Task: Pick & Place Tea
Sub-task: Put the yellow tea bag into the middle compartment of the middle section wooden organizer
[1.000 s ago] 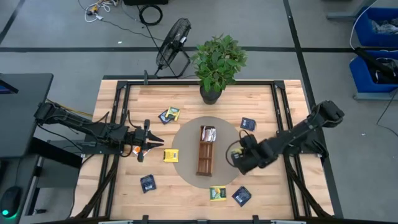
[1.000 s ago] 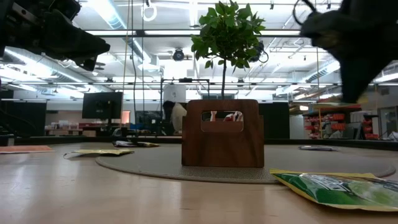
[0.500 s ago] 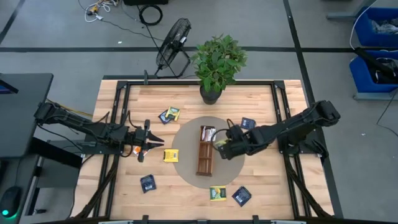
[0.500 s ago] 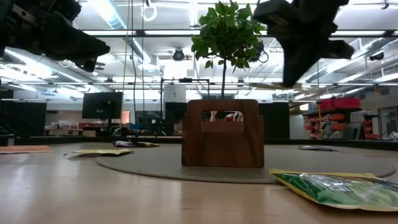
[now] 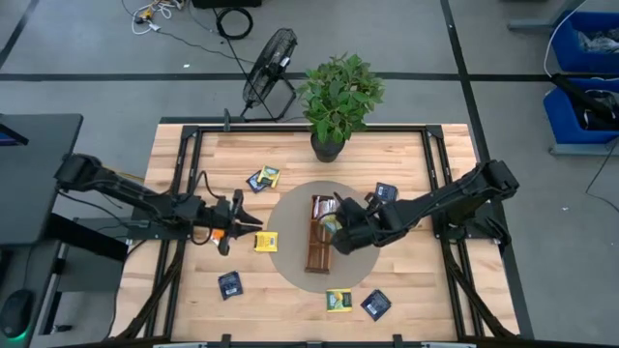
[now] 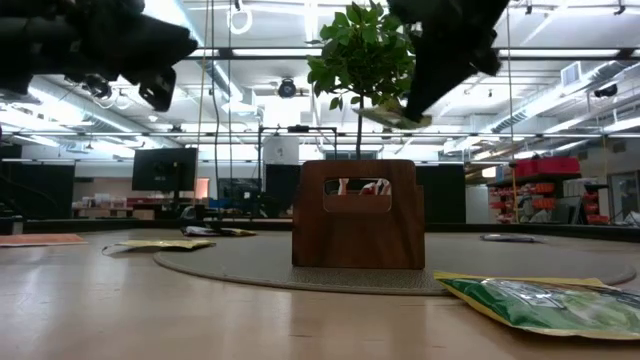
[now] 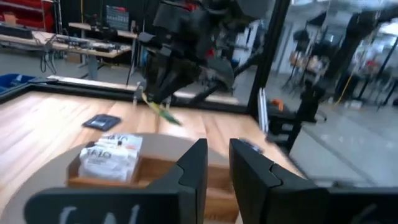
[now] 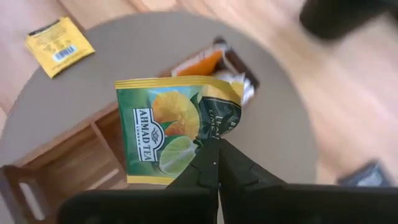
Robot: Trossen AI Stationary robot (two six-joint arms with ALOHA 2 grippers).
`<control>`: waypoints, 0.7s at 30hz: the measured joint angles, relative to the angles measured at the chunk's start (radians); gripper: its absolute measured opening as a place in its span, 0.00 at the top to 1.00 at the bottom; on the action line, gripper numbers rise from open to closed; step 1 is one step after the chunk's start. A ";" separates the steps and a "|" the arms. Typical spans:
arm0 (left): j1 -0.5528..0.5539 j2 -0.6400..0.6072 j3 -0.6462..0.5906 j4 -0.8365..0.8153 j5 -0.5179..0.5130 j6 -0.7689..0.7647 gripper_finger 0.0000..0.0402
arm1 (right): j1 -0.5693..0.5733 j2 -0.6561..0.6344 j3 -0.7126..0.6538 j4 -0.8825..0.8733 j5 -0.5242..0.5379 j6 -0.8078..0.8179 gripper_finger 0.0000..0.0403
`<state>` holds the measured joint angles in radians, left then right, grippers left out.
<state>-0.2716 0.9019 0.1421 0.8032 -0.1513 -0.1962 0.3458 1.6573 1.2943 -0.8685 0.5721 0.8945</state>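
Observation:
My right gripper (image 5: 334, 228) is shut on a green-yellow tea sachet (image 8: 177, 127) and hovers over the long wooden tray (image 5: 319, 246), which lies on a round grey mat (image 5: 290, 261). White and orange sachets (image 8: 231, 79) lie in the tray's far compartment. My left gripper (image 5: 244, 232) hangs above the table left of the mat, open by a narrow gap and holding nothing. Loose sachets lie flat on the table: yellow (image 5: 265, 242), a navy and a yellow one together (image 5: 263, 178), navy (image 5: 386, 192), navy (image 5: 230, 284), green-yellow (image 5: 338, 301), navy (image 5: 376, 304). My right gripper pinches the green-yellow sachet between its two fingers at one corner. The fingers come slanting down from the table's right. The sachet is lifted clear above the tray and sticks out tilted beyond the fingertips (image 6: 395, 118).
A potted plant (image 5: 338, 97) stands at the table's far edge behind the mat. An orange sachet (image 6: 40, 240) lies on the table under my left arm. A black frame (image 5: 184, 155) runs around the table. A fan (image 5: 269, 63) sits on the floor beyond.
My right gripper has carried the green-yellow sachet toward the table's left, from beside the mat's right rim to above the tray. My left gripper has shifted a little toward the mat.

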 joint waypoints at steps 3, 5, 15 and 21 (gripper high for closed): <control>0.000 0.063 0.000 0.107 -0.001 -0.027 0.79 | 0.012 0.000 0.003 0.015 0.059 -0.128 1.00; 0.002 0.102 0.016 0.147 -0.011 -0.040 0.75 | 0.014 0.000 0.003 0.026 0.087 -0.190 1.00; 0.070 0.355 0.247 0.068 -0.023 -0.046 0.48 | -0.002 0.000 0.004 0.159 0.123 -0.423 1.00; 0.103 0.464 0.346 0.030 -0.023 -0.054 0.46 | -0.006 0.000 0.004 0.185 0.157 -0.489 1.00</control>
<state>-0.1686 1.3657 0.4877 0.8331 -0.1738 -0.2506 0.3394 1.6573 1.2980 -0.6840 0.7294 0.4057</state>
